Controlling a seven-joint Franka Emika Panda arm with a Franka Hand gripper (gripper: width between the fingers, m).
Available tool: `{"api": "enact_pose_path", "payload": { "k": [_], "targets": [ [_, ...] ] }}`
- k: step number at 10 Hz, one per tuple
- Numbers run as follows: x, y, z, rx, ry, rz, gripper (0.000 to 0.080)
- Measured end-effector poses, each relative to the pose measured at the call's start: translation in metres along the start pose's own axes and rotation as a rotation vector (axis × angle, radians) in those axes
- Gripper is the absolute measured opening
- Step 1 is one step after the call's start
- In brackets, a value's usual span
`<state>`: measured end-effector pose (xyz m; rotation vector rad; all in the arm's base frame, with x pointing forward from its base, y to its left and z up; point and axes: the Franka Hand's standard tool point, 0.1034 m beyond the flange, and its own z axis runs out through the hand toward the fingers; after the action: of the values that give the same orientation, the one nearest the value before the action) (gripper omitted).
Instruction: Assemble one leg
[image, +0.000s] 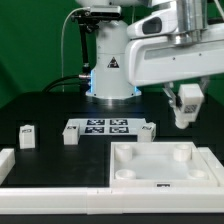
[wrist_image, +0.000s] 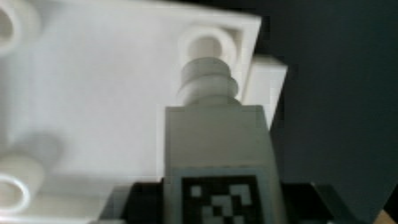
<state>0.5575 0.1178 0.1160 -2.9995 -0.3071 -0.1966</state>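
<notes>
Leg by leg from the exterior view's left: the first loose leg (image: 27, 135) stands alone on the black table (image: 50, 105), well apart from everything else. The second loose leg (image: 71, 133) stands just beside the left end of the marker board (image: 105, 127). The third loose leg (image: 150, 131) sits just beside the board's right end. Each shows a dark tag on the face turned to the camera. Behind the board rises the robot base (image: 110, 70).

In front of the board, toward the exterior view's right, the large white tray part (image: 165, 178) lies flat on the table. Its raised rim faces up, with round sockets in its corners. A long white rail (image: 50, 190) runs along the table's front edge in front of it.

Furthest right, the hand (image: 185, 112) hangs over the tray part's back right corner. It is closed on the leg (image: 183, 120), which it carries clear of the table.

The wrist view shows the hand (wrist_image: 217, 205) with its dark fingers (wrist_image: 134, 205) pressed against both sides of the leg (wrist_image: 217, 140). The tagged face is turned to the camera, and a stepped peg on the far end points away from the wrist. That peg points toward a round socket (wrist_image: 210, 45) in the tray part (wrist_image: 80, 90). The picture is blurred, so I cannot tell whether the tip touches the socket; in the exterior view the two look apart.
</notes>
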Motion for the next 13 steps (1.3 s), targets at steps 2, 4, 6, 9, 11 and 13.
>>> {"api": "enact_pose_path", "payload": {
  "k": [2,4,6,9,11,13],
  "targets": [
    [0.033,0.008,0.008,0.007,0.022,-0.026,0.0287],
    [0.039,0.01,0.012,0.007,0.037,-0.05,0.0287],
    [0.04,0.012,0.013,0.0,0.064,-0.05,0.0287],
    [0.035,0.019,0.024,-0.025,0.152,-0.058,0.0287],
    [0.055,0.022,0.03,-0.031,0.208,-0.057,0.0287],
    [0.057,0.022,0.034,-0.027,0.201,-0.056,0.0287]
  ]
}}
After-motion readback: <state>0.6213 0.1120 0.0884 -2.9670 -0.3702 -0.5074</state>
